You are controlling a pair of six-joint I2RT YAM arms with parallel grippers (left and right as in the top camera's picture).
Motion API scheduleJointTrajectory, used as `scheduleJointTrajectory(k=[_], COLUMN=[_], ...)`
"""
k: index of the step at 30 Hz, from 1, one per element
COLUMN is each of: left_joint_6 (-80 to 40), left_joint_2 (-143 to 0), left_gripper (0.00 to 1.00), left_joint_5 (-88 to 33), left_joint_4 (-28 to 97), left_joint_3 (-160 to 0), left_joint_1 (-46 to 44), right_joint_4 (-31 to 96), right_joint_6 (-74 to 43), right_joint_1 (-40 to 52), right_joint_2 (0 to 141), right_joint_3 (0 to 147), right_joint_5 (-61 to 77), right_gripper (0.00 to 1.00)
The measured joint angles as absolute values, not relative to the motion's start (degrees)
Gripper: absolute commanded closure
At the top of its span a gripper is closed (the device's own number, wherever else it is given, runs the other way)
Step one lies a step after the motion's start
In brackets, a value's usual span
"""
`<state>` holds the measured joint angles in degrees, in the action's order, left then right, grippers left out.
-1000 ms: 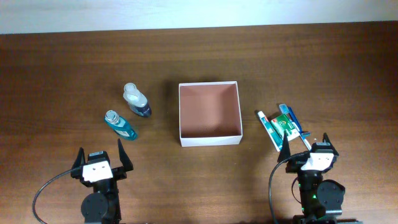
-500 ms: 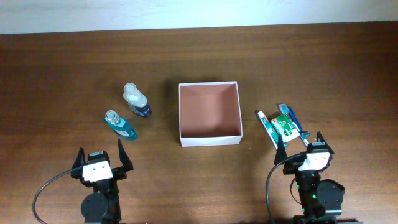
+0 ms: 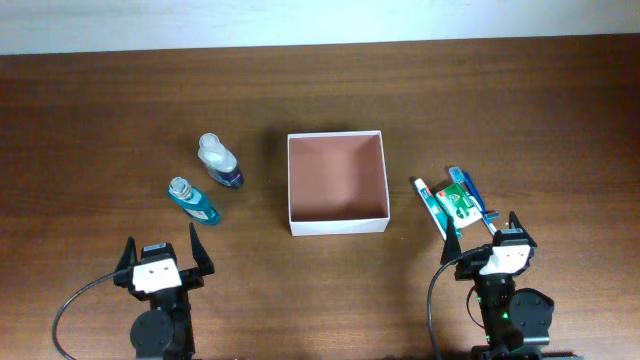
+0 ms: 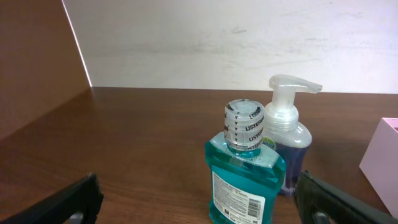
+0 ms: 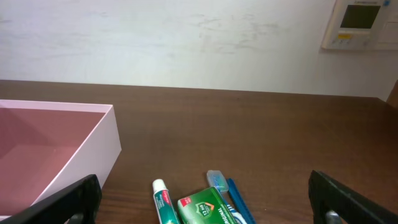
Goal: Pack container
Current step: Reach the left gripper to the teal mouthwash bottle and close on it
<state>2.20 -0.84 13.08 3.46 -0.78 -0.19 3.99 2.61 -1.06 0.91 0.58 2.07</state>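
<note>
My right gripper (image 3: pixel 487 232) has swung a little towards the middle of the dark brown wooden table (image 3: pixel 100 120) since a second ago. The left gripper (image 3: pixel 162 240) and everything lying on the table have stayed put. Both my grippers have their fingers spread wide, holding nothing.

The small square white-walled container (image 3: pixel 337 180) with the reddish-brown inside sits at the centre of the table, empty, between my two arms and well apart from both.

What worries me is the crowding. On my left the teal mouthwash bottle (image 3: pixel 193 199) stands upright just beside the clear pump bottle of dark blue liquid (image 3: pixel 221 165). From my left wrist one partly hides the other, so closing on the nearer one could tip its neighbour. On my right the white toothpaste tube (image 3: pixel 432 205), the small green packet (image 3: pixel 458 203), the blue toothbrush and the blue razor lie pressed together near my fingertips. A careless pinch could drag two at once, or scrape the flat packet along without lifting it. The container's thin walls look light, so a bump could shove it.

The count — one container, two bottles, one tube, one packet, one toothbrush and one razor as far as I can tell.
</note>
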Motion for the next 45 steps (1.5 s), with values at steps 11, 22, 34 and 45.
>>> scheduleJointTrajectory(k=[11,22,34,45], left_joint_6=[2.6,5.6,7.3,3.4], left_joint_2=[-0.8,-14.5,-37.5,-44.1], left_gripper=[0.01,0.01,0.01,0.01], left_joint_5=[3.8,3.1,-1.7,-3.6], left_joint_4=[-7.1,19.8,33.8,38.7], left_joint_3=[-0.8,-30.2,-51.9,-51.9], left_joint_1=[-0.2,-0.2,-0.2,-0.2], right_joint_4=[4.0,3.9,3.9,3.9], right_joint_6=[2.6,2.6,2.6,2.6], right_joint_1=[-1.1,-1.1,-1.1,-1.1], right_joint_2=[0.9,0.9,0.8,0.8], right_joint_3=[0.6,0.6,0.6,0.6], right_joint_5=[2.1,2.5,2.5,2.5], right_gripper=[0.01,0.02,0.01,0.01])
